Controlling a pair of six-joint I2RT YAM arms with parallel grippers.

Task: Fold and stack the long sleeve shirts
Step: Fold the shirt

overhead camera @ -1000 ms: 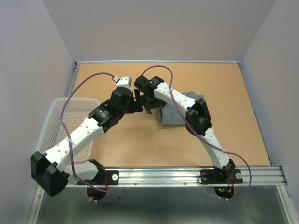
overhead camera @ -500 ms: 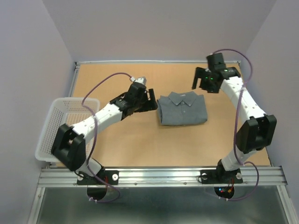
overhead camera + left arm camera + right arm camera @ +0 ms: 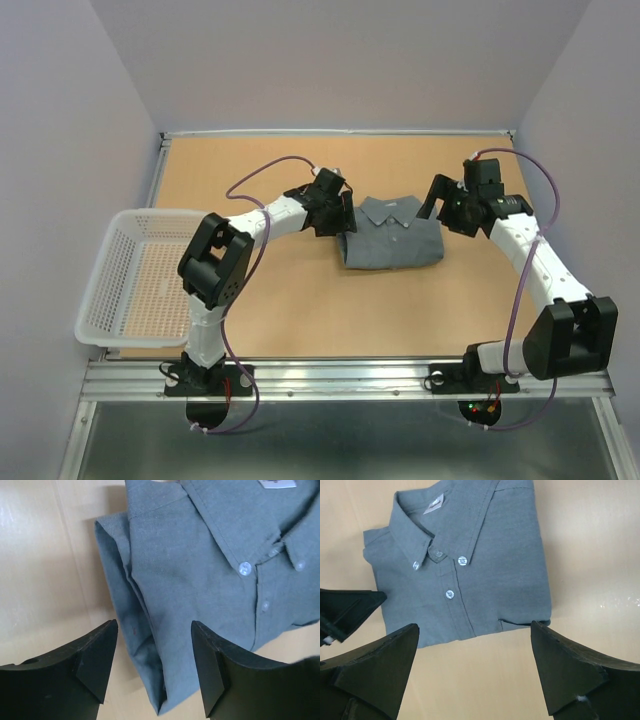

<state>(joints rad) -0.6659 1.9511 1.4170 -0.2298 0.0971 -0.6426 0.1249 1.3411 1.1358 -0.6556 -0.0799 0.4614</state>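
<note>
Nearest me, off my left side, the white mesh basket sits at the left edge of the worktop, well apart from the cloth. Farther out, around the middle of the worktop, the grey long sleeve shirt lies folded into a neat rectangle, button side up, collar toward the far edge. My left jaws stand apart over its left folded edge and my right jaws stand apart above its right side, both gripping nothing; whether either touches the cloth I cannot tell.
</note>
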